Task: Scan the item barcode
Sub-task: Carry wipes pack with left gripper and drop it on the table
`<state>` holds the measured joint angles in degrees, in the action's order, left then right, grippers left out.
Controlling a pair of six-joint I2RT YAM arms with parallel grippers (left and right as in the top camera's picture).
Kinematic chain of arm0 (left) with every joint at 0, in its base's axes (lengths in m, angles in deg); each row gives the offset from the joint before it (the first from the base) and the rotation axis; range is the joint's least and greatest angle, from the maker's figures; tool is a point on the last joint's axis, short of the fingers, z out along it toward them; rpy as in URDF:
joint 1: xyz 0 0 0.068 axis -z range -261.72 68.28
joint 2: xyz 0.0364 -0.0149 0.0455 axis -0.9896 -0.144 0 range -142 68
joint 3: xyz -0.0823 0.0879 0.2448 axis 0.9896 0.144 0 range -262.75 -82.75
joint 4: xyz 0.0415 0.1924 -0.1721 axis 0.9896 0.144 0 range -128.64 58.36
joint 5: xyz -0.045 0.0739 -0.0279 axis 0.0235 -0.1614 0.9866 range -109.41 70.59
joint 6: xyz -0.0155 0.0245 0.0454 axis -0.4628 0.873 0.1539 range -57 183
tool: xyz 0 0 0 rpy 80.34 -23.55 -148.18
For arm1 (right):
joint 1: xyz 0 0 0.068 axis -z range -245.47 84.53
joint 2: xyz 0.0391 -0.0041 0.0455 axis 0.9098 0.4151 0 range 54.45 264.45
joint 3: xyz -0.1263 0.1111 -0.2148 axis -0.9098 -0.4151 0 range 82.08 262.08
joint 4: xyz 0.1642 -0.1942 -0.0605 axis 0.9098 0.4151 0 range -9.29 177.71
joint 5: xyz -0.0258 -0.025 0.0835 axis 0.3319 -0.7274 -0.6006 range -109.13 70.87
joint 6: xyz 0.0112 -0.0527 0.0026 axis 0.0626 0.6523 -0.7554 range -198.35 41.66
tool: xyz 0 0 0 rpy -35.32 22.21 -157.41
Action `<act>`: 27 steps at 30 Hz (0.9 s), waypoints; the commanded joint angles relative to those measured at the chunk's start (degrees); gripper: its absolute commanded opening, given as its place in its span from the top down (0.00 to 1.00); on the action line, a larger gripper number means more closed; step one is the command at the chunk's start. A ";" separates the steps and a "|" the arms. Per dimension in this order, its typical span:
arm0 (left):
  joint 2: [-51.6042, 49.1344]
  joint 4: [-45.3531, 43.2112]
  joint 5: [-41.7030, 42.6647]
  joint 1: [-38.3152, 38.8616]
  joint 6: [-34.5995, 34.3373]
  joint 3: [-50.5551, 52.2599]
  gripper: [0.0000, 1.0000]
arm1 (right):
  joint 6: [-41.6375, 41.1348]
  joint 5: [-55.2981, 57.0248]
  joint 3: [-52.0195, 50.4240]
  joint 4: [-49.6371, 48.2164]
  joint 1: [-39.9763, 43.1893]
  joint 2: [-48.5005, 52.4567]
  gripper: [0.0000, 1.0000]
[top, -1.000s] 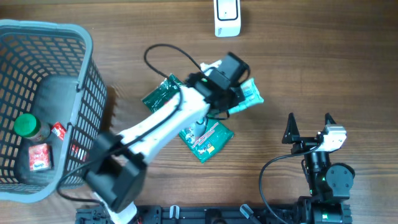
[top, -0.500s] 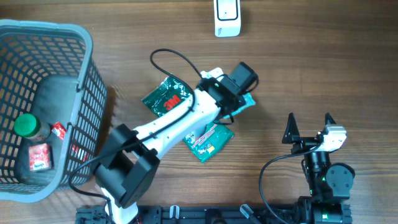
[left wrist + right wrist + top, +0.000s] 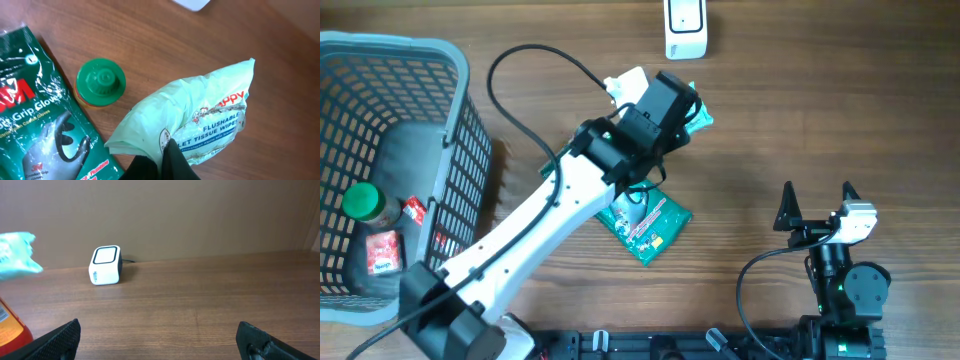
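swinging up the table, the left gripper (image 3: 159,159), clamped on the wipes packet (image 3: 200,120), now holds it near the scanner (image 3: 685,27), and releasing it likely comes next; right gripper (image 3: 817,200) idle, jaws apart.

We read on the wipes pack (image 3: 200,120), at 4 o'clock in the left wrist view, "FLUSHABLE" above "LET TISSUE WIPES", with red "APPY" toward its 1 o'clock. The glove pack (image 3: 35,125), at 8 o'clock, bears a red "M" and white "Grip Glove". In the overhead view, the print on the green pouch (image 3: 645,222) is illegible.
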<state>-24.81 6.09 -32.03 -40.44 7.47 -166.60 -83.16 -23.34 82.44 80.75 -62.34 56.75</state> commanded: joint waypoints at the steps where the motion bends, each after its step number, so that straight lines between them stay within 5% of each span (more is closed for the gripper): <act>1: 1.42 0.11 -0.87 0.94 1.33 -0.26 0.96 | 0.35 0.37 -0.07 -0.13 -0.24 -0.15 0.00; 3: 1.31 1.70 -1.44 2.64 0.55 -0.26 0.96 | 0.33 0.37 -0.07 -0.11 -0.24 -0.15 0.00; 8: 1.20 8.00 -10.14 8.66 -23.65 0.17 0.96 | 0.33 0.37 -0.07 -0.13 -0.24 -0.15 0.00; 11: -0.28 8.09 -14.67 11.65 -32.17 2.14 0.96 | 0.33 0.37 -0.07 -0.13 -0.24 -0.15 0.00; 21: -12.37 2.25 -7.17 11.69 -33.86 2.67 0.96 | 0.35 0.37 -0.07 -0.13 -0.24 -0.15 0.00; 27: -14.91 2.45 -10.45 11.93 -33.62 2.71 0.88 | 0.35 0.37 -0.07 -0.13 -0.24 -0.15 0.00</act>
<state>-38.32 8.12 -39.83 -28.47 -25.25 -164.17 -83.16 -23.34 82.44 80.75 -62.34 56.75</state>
